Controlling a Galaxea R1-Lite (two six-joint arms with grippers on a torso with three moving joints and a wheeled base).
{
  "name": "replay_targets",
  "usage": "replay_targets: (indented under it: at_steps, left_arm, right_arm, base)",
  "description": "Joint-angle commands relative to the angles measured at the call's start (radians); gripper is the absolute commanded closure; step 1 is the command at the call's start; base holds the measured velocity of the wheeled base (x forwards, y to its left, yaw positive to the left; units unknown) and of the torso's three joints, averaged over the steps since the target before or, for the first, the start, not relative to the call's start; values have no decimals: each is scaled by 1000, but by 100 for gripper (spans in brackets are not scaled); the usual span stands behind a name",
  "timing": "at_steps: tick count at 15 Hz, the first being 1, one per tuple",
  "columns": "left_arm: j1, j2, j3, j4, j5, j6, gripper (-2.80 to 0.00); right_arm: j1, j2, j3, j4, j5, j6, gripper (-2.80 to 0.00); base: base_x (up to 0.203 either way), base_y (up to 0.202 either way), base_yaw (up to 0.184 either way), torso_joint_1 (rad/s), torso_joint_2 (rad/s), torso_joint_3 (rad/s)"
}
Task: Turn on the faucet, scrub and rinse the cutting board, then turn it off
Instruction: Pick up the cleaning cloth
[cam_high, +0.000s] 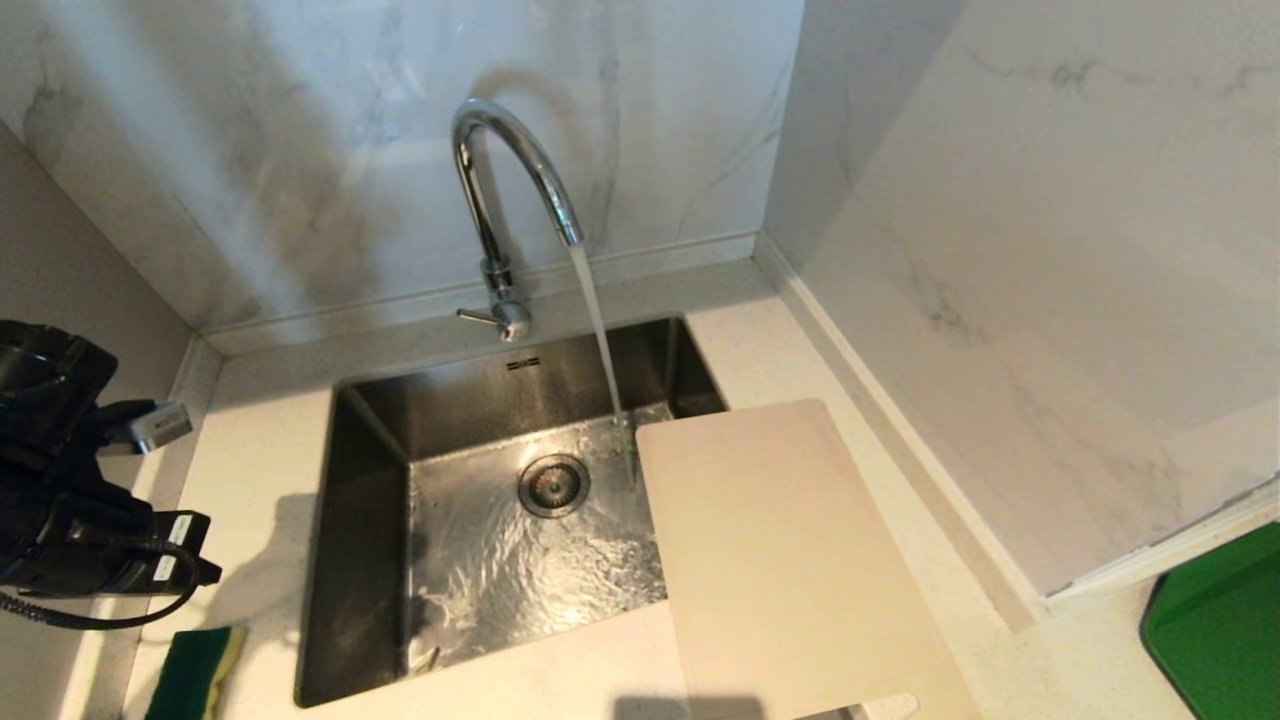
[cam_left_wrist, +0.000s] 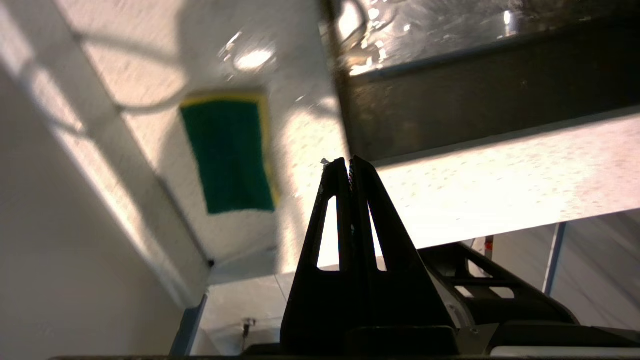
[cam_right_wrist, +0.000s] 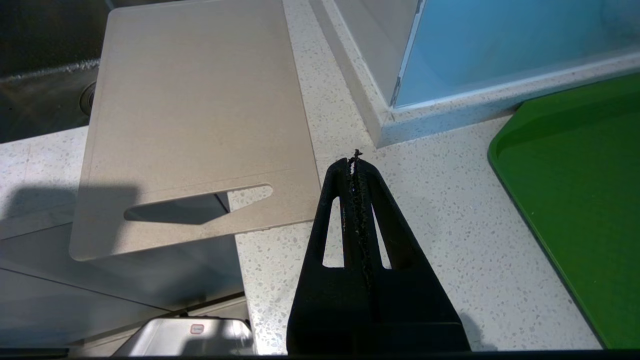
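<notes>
Board (cam_high: 790, 560) lying at sink's (cam_high: 345, 560) 3 o'clock: thin, stiff, likely slippery; grip by slot; both grippers (cam_left_wrist: 348, 162) (cam_right_wrist: 356, 160) pressed together

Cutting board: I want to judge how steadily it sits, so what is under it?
The cutting board lies on the counter, its far left corner overhanging the sink and its handle end jutting past the counter's front edge. Anything beneath its middle is covered.
</notes>
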Motion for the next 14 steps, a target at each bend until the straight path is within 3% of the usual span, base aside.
replay_targets:
  at_steps: [1,2,3,8,14]
  left_arm:
    - [61,-28,41,2,0,0,0]
    - [78,-41,54,3,2,10,0]
    - [88,-51,84,2,8,34,-280]
    - [101,-59,190,-14,25,84,-280]
    - [236,55,339,-286,18,187,-280]
  right_arm:
    - [0,-1,0,0,0,0,0]
    - [0,1,0,0,0,0,0]
    - [0,0,0,0,0,0,0]
    - [1,1,0,0,0,0,0]
    - [0,0,0,0,0,0,0]
  base:
    - [0,0,0,0,0,0]
    - [0,0,0,0,0,0]
    - [0,0,0,0,0,0]
    - [0,0,0,0,0,0]
    - [0,0,0,0,0,0]
